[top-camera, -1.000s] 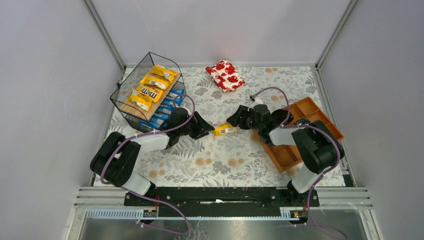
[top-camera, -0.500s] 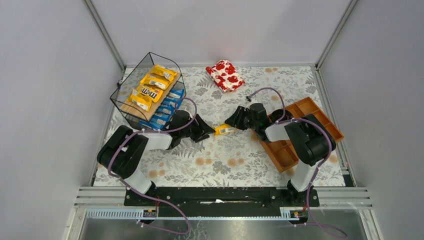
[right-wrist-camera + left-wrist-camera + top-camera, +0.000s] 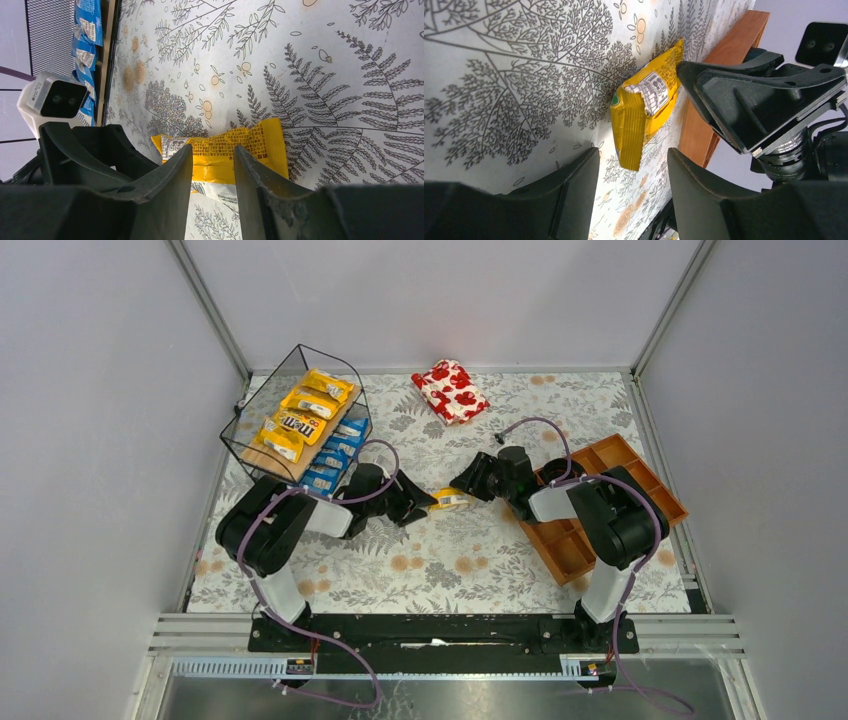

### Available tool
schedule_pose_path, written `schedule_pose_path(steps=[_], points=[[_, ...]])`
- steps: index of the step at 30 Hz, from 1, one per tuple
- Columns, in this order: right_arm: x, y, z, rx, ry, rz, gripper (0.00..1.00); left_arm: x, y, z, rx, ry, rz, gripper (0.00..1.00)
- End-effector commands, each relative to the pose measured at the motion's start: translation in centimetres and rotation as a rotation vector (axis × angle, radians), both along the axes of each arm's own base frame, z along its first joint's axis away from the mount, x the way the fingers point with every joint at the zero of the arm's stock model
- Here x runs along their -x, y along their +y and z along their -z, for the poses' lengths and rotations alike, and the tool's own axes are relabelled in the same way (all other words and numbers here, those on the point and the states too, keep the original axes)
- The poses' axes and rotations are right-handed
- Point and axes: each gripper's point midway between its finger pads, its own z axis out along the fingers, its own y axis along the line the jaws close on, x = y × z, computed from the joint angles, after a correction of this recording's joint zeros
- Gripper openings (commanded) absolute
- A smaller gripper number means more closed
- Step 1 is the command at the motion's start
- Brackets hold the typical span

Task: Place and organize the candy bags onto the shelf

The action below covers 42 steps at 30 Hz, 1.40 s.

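Top view: the yellow bag (image 3: 452, 502) lies flat on the tabletop (image 3: 440, 565), right between your two hands and well apart from the shelf (image 3: 300, 425). Left hand (image 3: 415, 502) comes in low from the shelf side with the forearm nearly level. Right hand (image 3: 468, 483) does the same from the tray (image 3: 565, 550) side.

Left wrist: that hand is spread wide, with the bag's near end just ahead of the fingers (image 3: 574, 200). I'd slide forward until the edge sits well between them, then close and lift. Don't scrape the tabletop.

Right wrist: the gap here is narrow and yellow shows through it. I can't tell if it's actually pinching. Only let go there once the left has a firm hold.
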Motion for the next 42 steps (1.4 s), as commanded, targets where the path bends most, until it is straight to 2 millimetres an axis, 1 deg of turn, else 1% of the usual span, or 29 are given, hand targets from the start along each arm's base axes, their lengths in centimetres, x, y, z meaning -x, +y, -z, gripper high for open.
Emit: schedule_pose_path(steps=[1, 3, 8, 19, 21, 24, 26, 29, 31, 32, 37, 42], points=[[-0.8, 0.0, -0.2, 0.005, -0.001, 0.020, 0.43, -1.1, -1.3, -1.8, 0.119, -0.033, -0.017, 0.57], [-0.8, 0.0, -0.3, 0.004, -0.004, 0.019, 0.43, -1.4, -1.3, -1.7, 0.132, -0.031, -0.032, 0.56], [-0.8, -0.1, -0.5, -0.003, -0.011, 0.019, 0.43, -2.0, -1.1, -0.7, 0.121, -0.020, -0.070, 0.54], [-0.8, -0.2, -0.6, -0.016, -0.011, 0.013, 0.43, -3.6, -1.5, 0.2, 0.139, -0.049, -0.100, 0.52], [-0.8, -0.2, -0.6, -0.019, -0.012, 0.012, 0.43, -3.7, -1.7, 0.2, 0.155, -0.051, -0.100, 0.50], [-0.8, -0.2, -0.5, -0.021, -0.010, 0.010, 0.43, -3.8, -1.8, 0.0, 0.177, -0.060, -0.098, 0.44], [-0.8, -0.2, -0.6, -0.023, -0.012, 0.008, 0.43, -3.8, -1.8, -0.2, 0.175, -0.070, -0.096, 0.42], [-0.8, 0.0, -0.7, -0.026, -0.016, 0.000, 0.51, -3.9, -1.7, -0.6, 0.143, -0.102, -0.078, 0.38], [-0.8, 0.0, -0.8, -0.024, -0.021, -0.005, 0.59, -4.0, -1.6, -1.0, 0.106, -0.127, -0.067, 0.35], [-0.8, 0.0, -0.9, -0.023, -0.025, -0.008, 0.65, -4.1, -1.5, -1.5, 0.089, -0.148, -0.061, 0.34], [-0.6, 0.1, -1.9, -0.027, -0.070, -0.035, 0.81, -4.7, -0.5, -3.2, -0.058, -0.240, -0.032, 0.31], [-0.5, -0.5, -3.4, -0.015, -0.145, -0.027, 0.90, -5.2, 1.3, -5.9, -0.217, -0.343, -0.014, 0.30]])
